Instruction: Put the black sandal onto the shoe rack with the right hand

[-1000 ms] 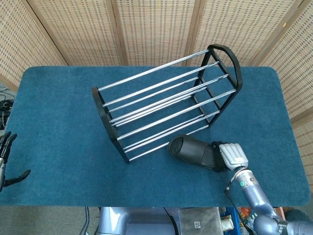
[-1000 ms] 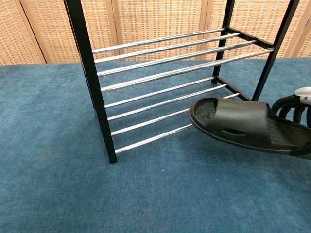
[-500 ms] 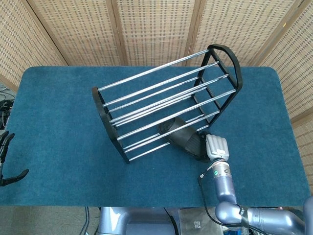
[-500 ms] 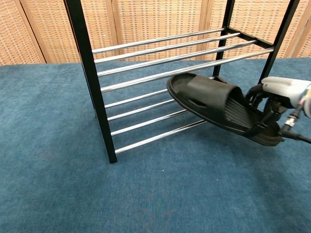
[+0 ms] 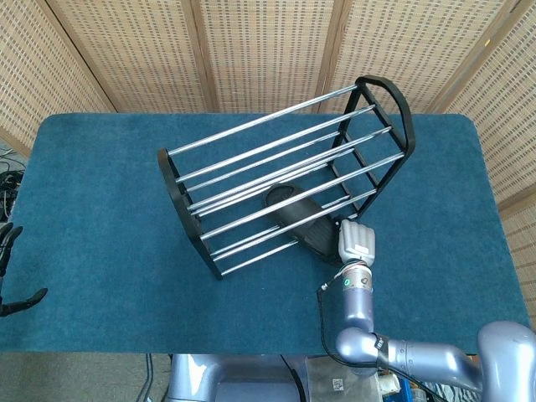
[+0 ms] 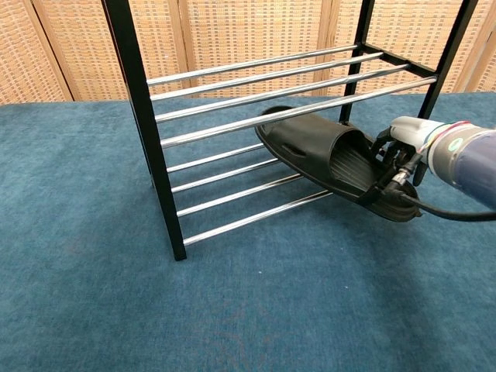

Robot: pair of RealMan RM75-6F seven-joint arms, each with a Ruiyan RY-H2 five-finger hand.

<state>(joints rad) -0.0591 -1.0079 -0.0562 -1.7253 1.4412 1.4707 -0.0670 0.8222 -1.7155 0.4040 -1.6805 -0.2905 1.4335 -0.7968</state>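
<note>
The black sandal [image 6: 322, 155] lies toe-first across the lower chrome bars of the shoe rack [image 6: 256, 116], its heel sticking out past the front bar. My right hand [image 6: 399, 151] grips that heel end, fingers curled around it. From the head view the sandal [image 5: 295, 216] shows between the rack's bars [image 5: 276, 180], with my right hand [image 5: 355, 239] just in front of the rack. Only the dark fingertips of my left hand [image 5: 10, 272] show at the far left table edge, spread and holding nothing.
The rack stands diagonally in the middle of a blue carpeted table [image 5: 100, 209]. Wicker screens [image 5: 268, 50] close off the back. Bare carpet [image 6: 232, 310] lies in front of the rack in the chest view.
My right hand has carried the sandal left and forward, from in front of the rack onto its lower bars. The left hand has slipped slightly further out of view.
</note>
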